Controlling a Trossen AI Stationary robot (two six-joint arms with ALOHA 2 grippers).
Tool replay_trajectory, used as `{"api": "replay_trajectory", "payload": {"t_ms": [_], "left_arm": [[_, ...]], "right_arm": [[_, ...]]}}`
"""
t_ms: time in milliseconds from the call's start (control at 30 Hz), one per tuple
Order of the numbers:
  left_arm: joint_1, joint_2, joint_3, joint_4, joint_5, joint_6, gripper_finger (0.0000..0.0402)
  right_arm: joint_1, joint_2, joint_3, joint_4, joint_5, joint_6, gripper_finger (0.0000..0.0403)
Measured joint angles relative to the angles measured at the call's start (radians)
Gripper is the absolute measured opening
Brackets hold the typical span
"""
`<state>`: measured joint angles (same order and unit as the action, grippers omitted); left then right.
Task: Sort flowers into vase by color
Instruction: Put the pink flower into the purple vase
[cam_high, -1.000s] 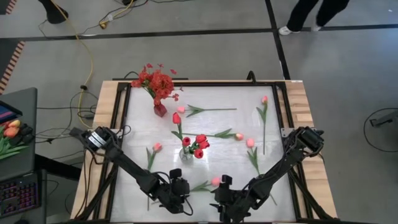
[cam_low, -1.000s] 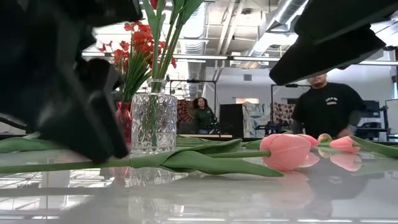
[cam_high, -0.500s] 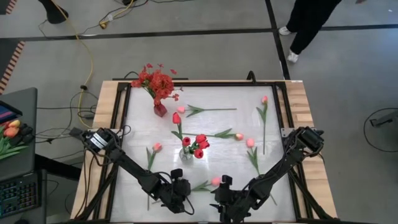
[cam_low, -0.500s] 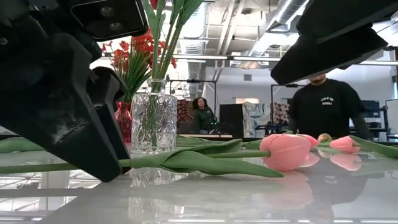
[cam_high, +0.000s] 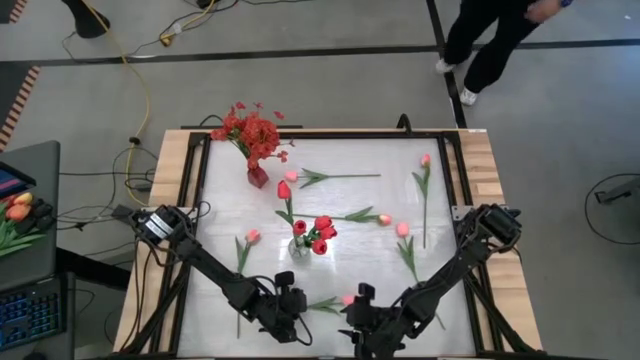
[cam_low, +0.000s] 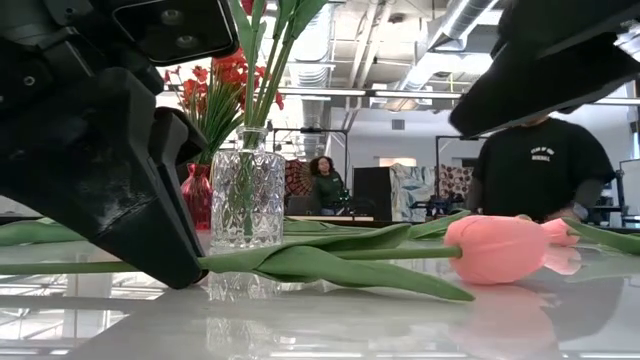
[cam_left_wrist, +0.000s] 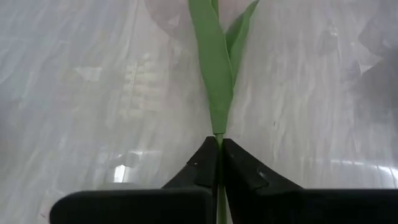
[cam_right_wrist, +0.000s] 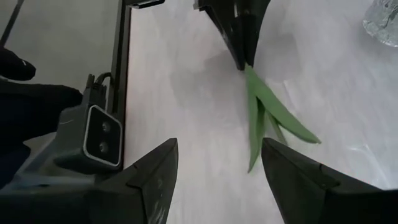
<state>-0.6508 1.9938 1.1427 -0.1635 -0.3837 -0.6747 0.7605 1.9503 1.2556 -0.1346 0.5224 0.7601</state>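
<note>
Left gripper (cam_left_wrist: 219, 163) is clamping tight on the green stem of a pink tulip (cam_high: 347, 299) lying at the table's (cam_high: 360, 155) near edge, bud pointing toward the right gripper (cam_right_wrist: 217, 168), whose fingers are standing apart, holding nothing. Behind, a clear glass vase (cam_low: 247, 194) is holding red tulips (cam_high: 320, 235); a red vase (cam_high: 258, 177) is holding red sprays. No brand text readable; the far person's (cam_low: 543, 165) shirt print is illegible.
</note>
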Motion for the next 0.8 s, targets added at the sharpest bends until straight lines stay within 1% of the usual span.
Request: {"api": "replay_trajectory", "payload": {"t_ms": [100, 267, 367, 500, 600, 800], "left_arm": [[0.004, -0.003, 0.002, -0.006, 0.001, 0.020, 0.0002], [0.008, -0.031, 0.009, -0.023, -0.043, 0.068, 0.0001], [0.014, -0.084, 0.014, -0.048, -0.081, 0.089, 0.0000], [0.017, -0.146, 0.013, -0.149, -0.151, 0.091, 0.0000], [0.017, -0.198, 0.013, -0.158, -0.195, 0.109, 0.0000], [0.017, -0.294, 0.013, -0.136, -0.223, 0.167, 0.0000]], "right_arm": [[0.007, 0.000, 0.000, 0.000, 0.000, 0.008, 0.0258], [0.016, 0.000, 0.000, 0.001, 0.000, 0.028, 0.0258], [0.025, 0.000, 0.000, 0.010, 0.000, 0.029, 0.0258], [0.039, 0.000, 0.000, 0.017, 0.000, 0.052, 0.0258], [0.049, 0.000, 0.000, 0.016, 0.000, 0.062, 0.0258], [0.052, 0.000, 0.000, 0.016, 0.001, 0.063, 0.0258]]}}
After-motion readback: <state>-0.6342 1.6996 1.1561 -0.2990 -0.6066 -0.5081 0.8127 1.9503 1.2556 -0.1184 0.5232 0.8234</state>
